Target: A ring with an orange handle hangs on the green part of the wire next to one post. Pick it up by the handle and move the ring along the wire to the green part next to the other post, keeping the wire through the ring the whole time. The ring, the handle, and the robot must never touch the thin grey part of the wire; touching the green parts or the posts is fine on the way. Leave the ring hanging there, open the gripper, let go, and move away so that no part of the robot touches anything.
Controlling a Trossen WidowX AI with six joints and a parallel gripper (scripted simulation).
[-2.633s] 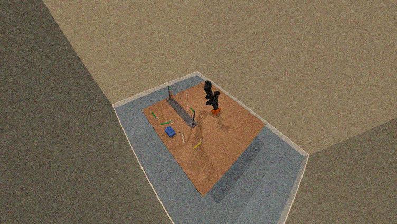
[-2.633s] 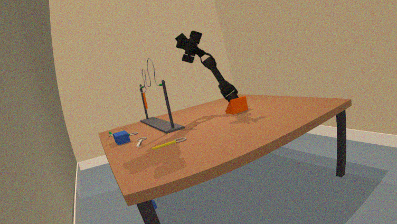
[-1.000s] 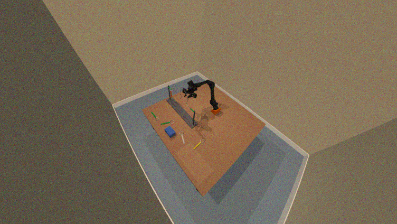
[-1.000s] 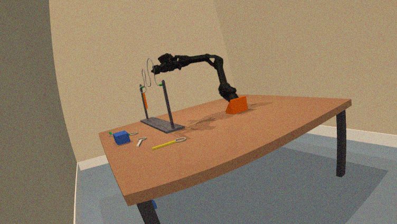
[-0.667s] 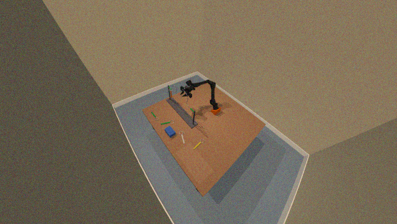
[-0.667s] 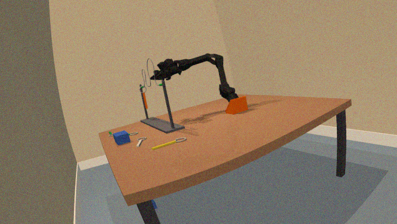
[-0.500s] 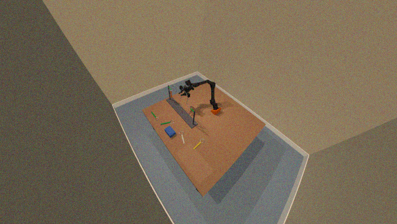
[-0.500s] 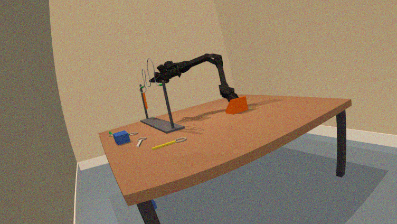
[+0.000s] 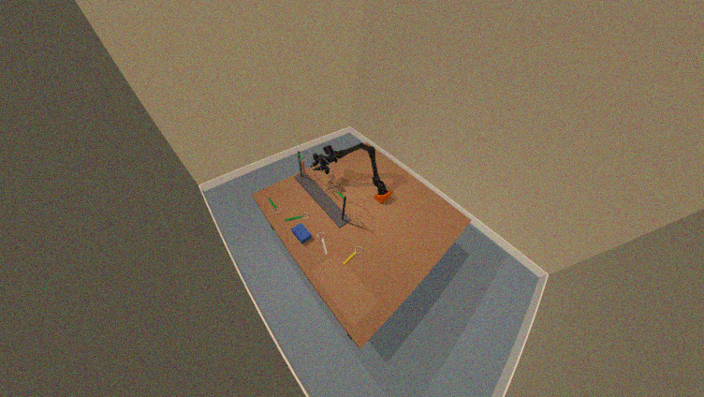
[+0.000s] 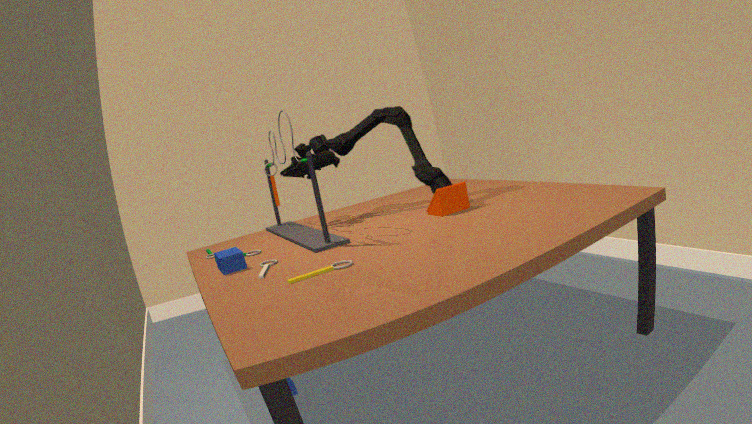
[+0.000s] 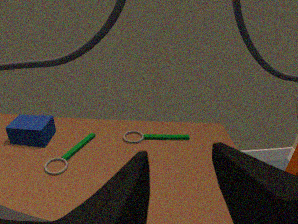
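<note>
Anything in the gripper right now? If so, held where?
Nothing held. The gripper is open, fingers apart with only a gap between them; the orange handle hangs outside them.

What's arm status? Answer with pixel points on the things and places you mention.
Black gripper (image 9: 313, 168) (image 10: 282, 173) (image 11: 180, 155) open, empty. Orange-handled metal ring (image 9: 303, 167) (image 10: 274, 190) hanging by far post, ungrasped. Looped grey wire (image 10: 292, 131) (image 11: 107, 31) nearby, likely hazard.
</note>
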